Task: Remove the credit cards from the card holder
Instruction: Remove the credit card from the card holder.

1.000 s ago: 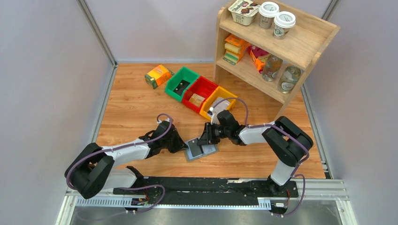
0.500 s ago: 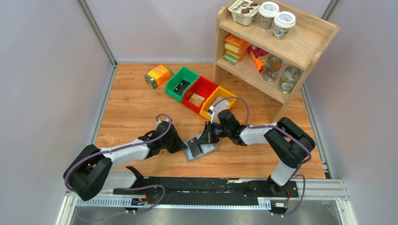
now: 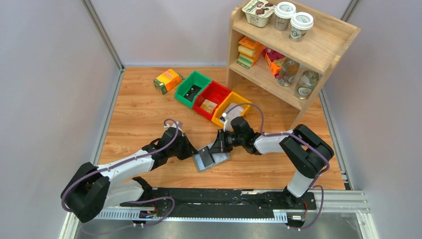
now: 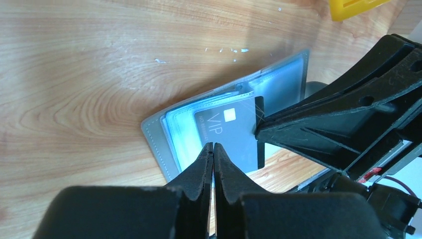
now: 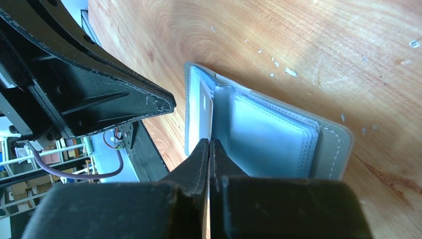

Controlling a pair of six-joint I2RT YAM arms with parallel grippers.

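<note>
Nearest, the open card holder lies flat, the left gripper shut with tips at its edge. Beyond, the right gripper, parted a second ago, has closed on the grey credit card, which still overlaps the holder: withdrawal can likely begin.

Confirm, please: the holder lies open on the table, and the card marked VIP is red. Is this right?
Not quite. The card marked VIP is dark grey, nearly black, not red; the left wrist view shows it. The rest stands: the holder lies open on the table.
</note>
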